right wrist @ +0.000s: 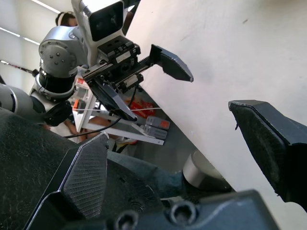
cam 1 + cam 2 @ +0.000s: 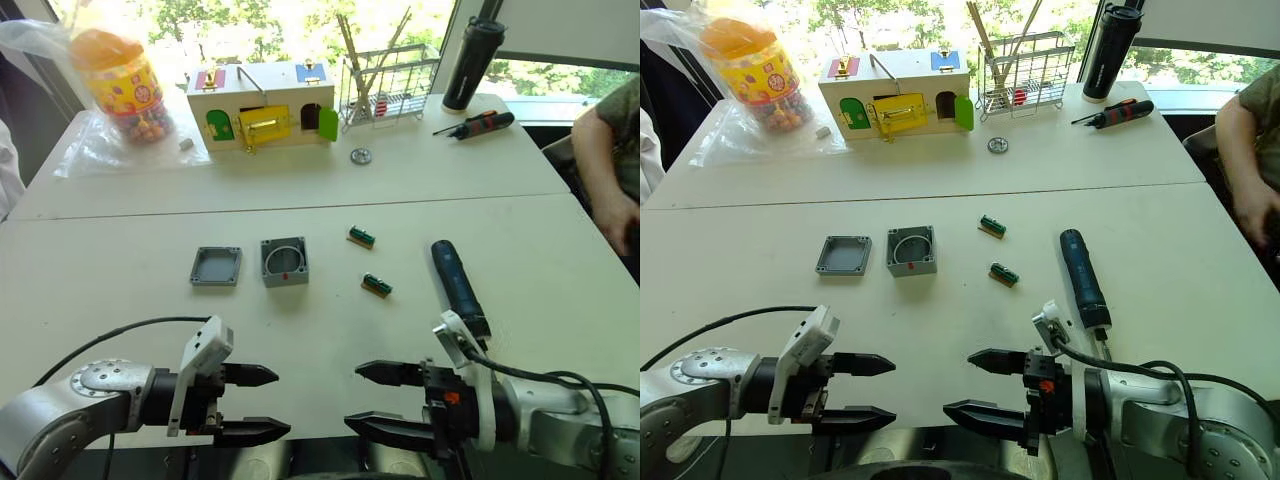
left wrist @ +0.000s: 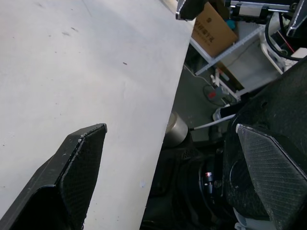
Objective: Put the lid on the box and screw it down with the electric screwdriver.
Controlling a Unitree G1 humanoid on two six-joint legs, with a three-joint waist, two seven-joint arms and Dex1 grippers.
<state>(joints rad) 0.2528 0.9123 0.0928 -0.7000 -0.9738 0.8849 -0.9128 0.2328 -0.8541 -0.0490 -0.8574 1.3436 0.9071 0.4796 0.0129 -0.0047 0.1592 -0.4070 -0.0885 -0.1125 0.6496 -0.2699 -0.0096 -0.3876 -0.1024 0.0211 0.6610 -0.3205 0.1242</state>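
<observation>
no readable text, cardboard box (image 3: 214, 29) under the table bears printing too small to read

Head cameras look down over the table (image 2: 300, 330); wrist cameras sit close at its near edge.

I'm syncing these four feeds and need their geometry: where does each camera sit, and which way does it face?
Left eye: on the head, looking forward and down over the table; lid, box, screwdriver, left gripper and right gripper open.
Right eye: same head, same scene.
Left wrist: along its open fingers, over the table's near edge to the floor.
Right wrist: along its fingers toward the left gripper, at the table edge.
Shared: both eyes see everything; both wrists see the table edge.
</observation>
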